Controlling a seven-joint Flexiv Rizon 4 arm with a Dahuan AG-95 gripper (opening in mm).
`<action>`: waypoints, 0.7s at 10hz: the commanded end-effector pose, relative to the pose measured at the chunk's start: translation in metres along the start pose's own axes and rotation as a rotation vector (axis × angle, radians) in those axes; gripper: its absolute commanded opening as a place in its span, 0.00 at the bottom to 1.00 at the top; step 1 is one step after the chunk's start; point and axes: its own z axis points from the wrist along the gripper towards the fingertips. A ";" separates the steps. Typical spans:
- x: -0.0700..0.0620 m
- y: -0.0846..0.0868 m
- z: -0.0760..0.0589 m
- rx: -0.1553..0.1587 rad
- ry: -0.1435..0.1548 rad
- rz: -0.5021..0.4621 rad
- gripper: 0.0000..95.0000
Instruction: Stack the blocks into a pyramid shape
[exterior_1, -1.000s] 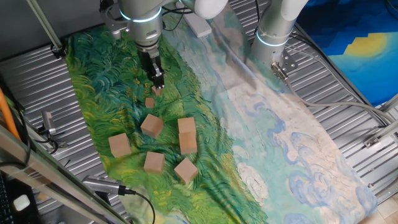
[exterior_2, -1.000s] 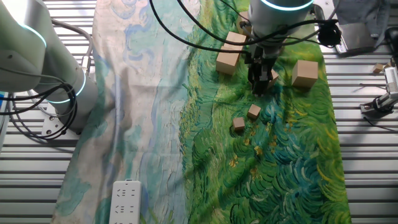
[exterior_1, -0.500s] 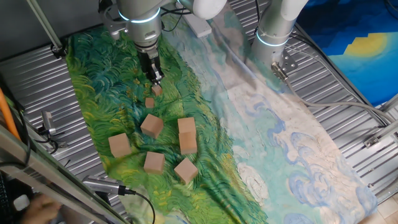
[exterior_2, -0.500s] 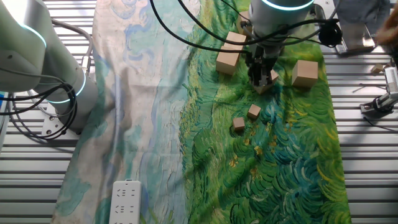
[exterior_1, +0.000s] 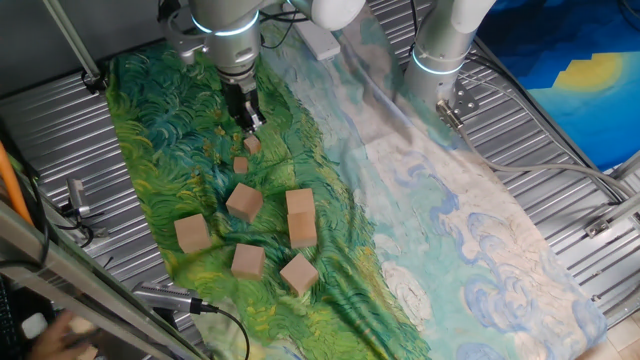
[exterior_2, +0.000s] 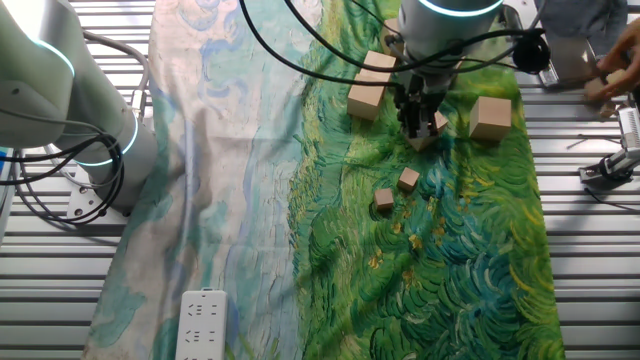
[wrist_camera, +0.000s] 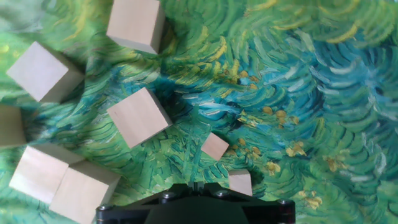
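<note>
Plain tan wooden blocks lie scattered on the green swirl-painted cloth, none stacked yet. In one fixed view, two small blocks (exterior_1: 252, 144) (exterior_1: 240, 165) sit near frame centre-top. Below them lies a larger cube (exterior_1: 244, 201), tilted. Right of it, two cubes (exterior_1: 301, 217) stand pressed together. Lower left rests another (exterior_1: 192, 233), then one (exterior_1: 248, 260), and a rotated one (exterior_1: 299, 273) at the bottom.

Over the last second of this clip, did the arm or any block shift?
The gripper stayed in place above the small block; it holds nothing visible. The two small blocks and the larger blocks, including the touching pair, stayed put on the green cloth.
</note>
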 end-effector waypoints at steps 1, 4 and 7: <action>0.000 0.001 0.001 -0.001 0.003 -0.116 0.00; -0.005 0.009 0.006 0.002 -0.003 -0.195 0.00; -0.005 0.010 0.004 0.010 -0.004 -0.282 0.00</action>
